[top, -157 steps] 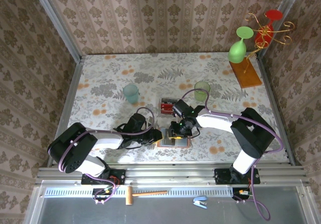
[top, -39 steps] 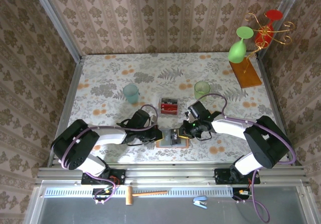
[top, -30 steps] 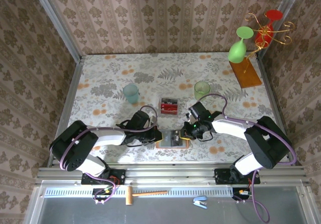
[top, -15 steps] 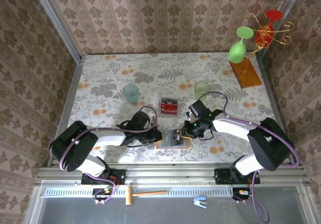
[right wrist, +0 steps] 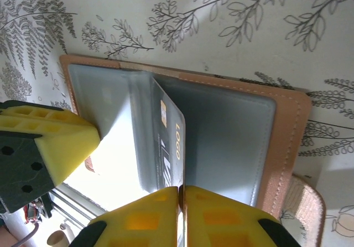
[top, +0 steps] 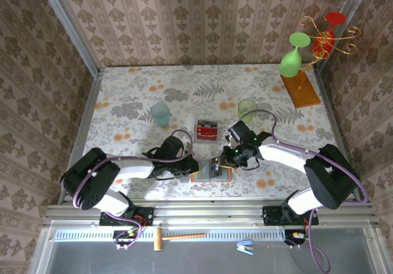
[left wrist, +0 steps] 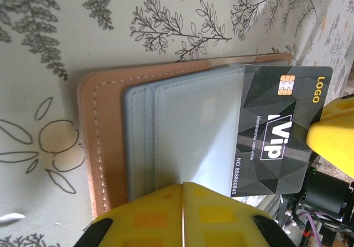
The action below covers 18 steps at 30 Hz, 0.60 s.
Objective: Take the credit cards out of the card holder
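Card holder (left wrist: 105, 136) open, black credit card (left wrist: 276, 130) half out (R end effector (right wrist: 181, 194) clamped on it), L end effector (left wrist: 182, 190) closed.

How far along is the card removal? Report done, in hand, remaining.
Done: red cards lie in the clear box, outside the card holder. In hand: the right gripper pinches a black VIP card roughly half out of its grey pocket, while the shut left gripper sits at the holder's edge. Left: pull that card free; whether other pockets hold more cannot be told.
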{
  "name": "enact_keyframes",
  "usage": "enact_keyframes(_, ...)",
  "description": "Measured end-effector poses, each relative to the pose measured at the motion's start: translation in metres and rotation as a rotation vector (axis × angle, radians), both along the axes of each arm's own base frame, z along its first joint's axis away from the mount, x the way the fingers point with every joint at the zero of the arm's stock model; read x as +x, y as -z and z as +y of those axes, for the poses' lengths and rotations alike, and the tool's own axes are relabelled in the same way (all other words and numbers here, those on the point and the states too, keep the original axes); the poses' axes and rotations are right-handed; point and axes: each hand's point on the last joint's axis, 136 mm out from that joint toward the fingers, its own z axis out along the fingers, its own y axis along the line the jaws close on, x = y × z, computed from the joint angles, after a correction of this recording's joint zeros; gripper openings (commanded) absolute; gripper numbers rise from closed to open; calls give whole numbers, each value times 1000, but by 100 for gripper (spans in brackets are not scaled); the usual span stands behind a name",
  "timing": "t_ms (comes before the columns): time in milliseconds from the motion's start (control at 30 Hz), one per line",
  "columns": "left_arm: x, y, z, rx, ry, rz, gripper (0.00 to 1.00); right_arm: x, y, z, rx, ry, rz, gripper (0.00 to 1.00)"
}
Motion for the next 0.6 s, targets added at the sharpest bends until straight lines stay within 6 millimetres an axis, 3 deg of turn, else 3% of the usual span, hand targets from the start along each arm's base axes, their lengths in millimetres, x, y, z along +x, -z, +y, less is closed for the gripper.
enact_keyframes(600,0,-2,2,-22,-9,-13,13,-7,-5,10,-12,-11,8,16)
